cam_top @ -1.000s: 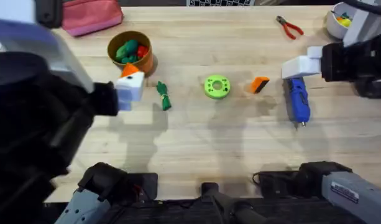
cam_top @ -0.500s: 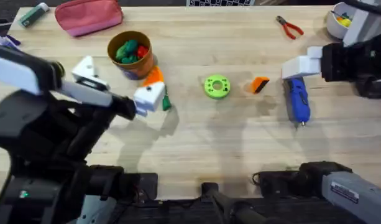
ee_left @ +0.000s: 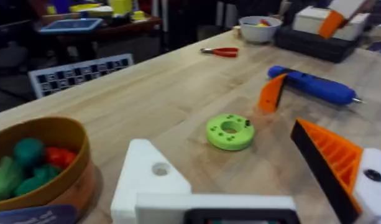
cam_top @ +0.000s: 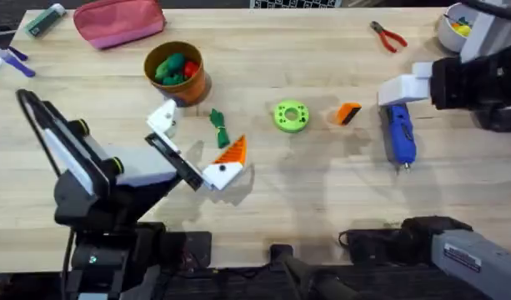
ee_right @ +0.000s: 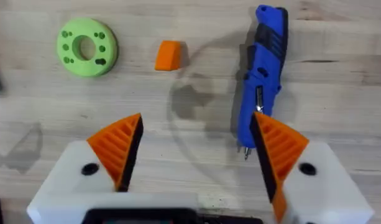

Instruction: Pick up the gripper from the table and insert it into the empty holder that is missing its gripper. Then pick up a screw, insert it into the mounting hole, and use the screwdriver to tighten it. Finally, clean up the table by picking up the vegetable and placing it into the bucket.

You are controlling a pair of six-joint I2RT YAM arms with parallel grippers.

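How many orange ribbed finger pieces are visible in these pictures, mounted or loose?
4. One loose gripper lies between the green ring and the screwdriver; one sits on the left arm's fingers; two on the right arm's fingers.

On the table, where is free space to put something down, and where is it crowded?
Free: the bare wood between the red pliers and the bucket, and the front strip below the green ring. Crowded: the middle row, ring, orange gripper, screwdriver, and around the left gripper.
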